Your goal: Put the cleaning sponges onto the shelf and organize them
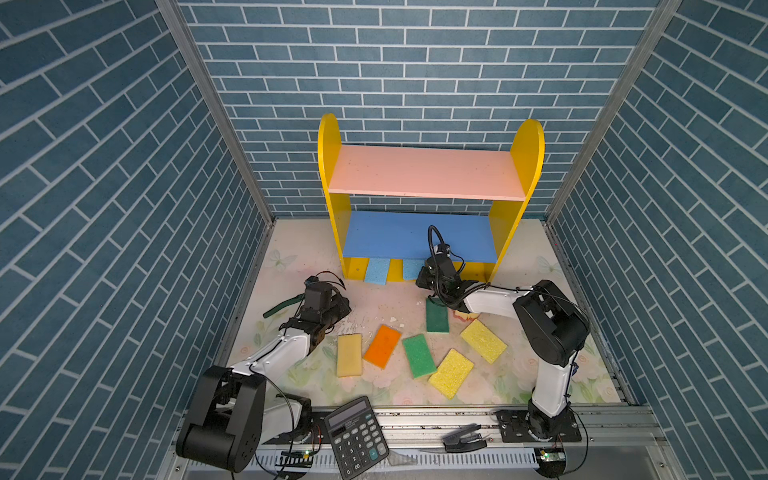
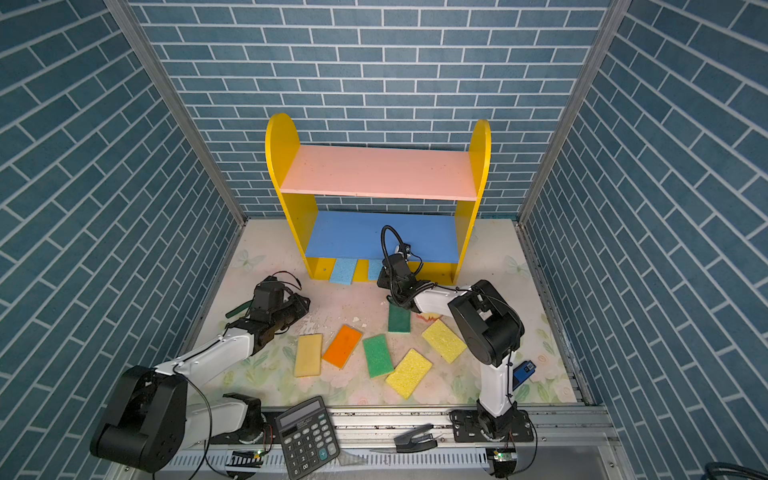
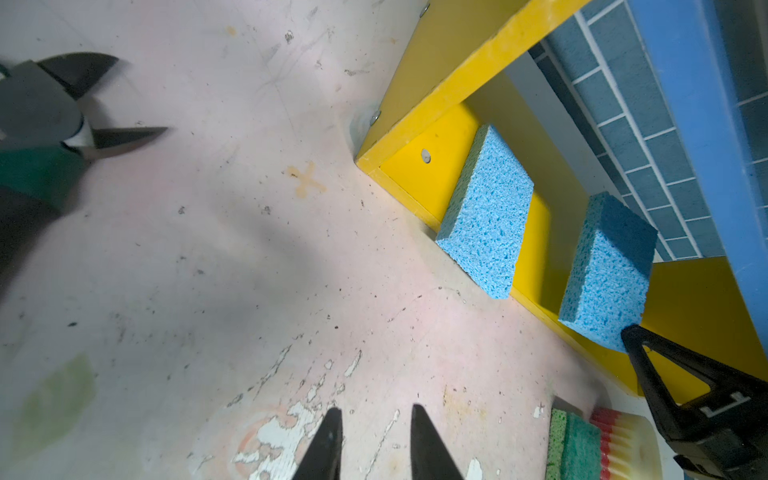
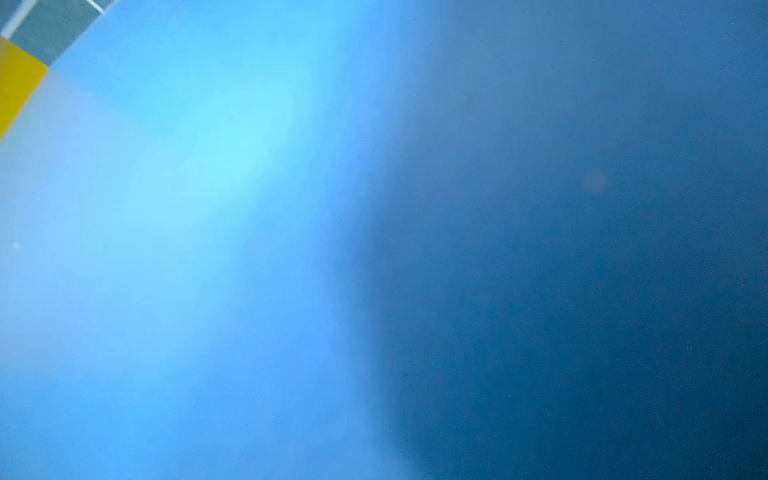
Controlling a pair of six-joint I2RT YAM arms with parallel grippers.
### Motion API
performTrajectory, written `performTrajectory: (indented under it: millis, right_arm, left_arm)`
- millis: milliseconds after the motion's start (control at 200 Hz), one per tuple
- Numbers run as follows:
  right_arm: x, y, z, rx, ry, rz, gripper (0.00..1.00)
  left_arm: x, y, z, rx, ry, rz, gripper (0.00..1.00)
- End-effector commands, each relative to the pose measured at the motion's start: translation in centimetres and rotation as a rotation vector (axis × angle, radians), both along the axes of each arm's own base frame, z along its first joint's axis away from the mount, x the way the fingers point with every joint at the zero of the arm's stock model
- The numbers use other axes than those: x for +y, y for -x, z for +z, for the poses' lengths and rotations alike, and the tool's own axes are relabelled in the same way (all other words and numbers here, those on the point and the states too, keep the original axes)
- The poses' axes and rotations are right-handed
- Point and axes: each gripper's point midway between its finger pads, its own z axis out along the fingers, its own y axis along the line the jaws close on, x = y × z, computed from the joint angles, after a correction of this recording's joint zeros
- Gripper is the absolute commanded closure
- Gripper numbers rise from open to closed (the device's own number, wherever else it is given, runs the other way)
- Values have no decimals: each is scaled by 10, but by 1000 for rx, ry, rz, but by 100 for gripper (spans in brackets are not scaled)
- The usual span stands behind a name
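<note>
The second blue sponge [image 3: 606, 274] lay on the yellow base [image 3: 415, 178] of the shelf [image 1: 424, 170], about mid-width, with its front end about flush with the base's front edge. The first blue sponge [image 3: 486, 216] sat beside it but apart, nearer the shelf's side panel on the left arm's side, and overhung that edge.

The right tool [image 3: 636, 345] was at the second sponge's front corner, jaws closed together with nothing seen between them. Whether it touched the foam could not be told. Its wrist view was only a blue blur, which suggested it sat close under the blue middle board [image 1: 399, 237].

The step looked like seating that sponge deeper. To do it well, the closed tips should press squarely on the middle of the front face, not the corner. That way the soft foam would slide straight rather than pivot toward its neighbour. The push should stay low and stop once the end was just inside the edge. The retreat would need care for the dark green sponge [image 1: 437, 316] just in front of the shelf.

The left tool [image 3: 376, 419] hovered over bare tabletop [image 1: 374, 299] before the shelf, narrowly parted and empty. Farther out lay the pale yellow sponge [image 1: 349, 355], orange sponge [image 1: 382, 346], green sponge [image 1: 419, 356], nearer yellow sponge [image 1: 483, 340] and farther yellow sponge [image 1: 451, 373], not yet shelved.
</note>
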Motion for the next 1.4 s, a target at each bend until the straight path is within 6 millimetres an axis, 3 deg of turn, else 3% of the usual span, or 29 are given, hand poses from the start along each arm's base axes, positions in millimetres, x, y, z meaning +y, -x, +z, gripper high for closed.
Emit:
performTrajectory:
  millis: [0,265,485,675,940,1190,1395]
  right_arm:
    - [-4,-1,-18,67,-31,-60,91]
    - [-13,12,-28,104,-25,-64,69]
    - [-28,25,-17,85,-13,-67,68]
    - [-41,43,1,69,11,-36,68]
    - [-67,70,12,65,20,-47,70]
    - [-74,71,30,14,54,-39,70]
    - [-76,72,26,22,80,-26,70]
  left_arm:
    - [0,0,-4,4,8,0,70]
    - [-3,0,-5,6,10,1,70]
    - [-27,-8,-10,13,2,-52,71]
    - [-54,-24,-19,0,38,-92,100]
    - [-66,-50,-27,-113,139,-62,100]
    - [-74,-69,-41,-159,209,-26,100]
    - [-85,-84,-40,-191,243,-49,100]
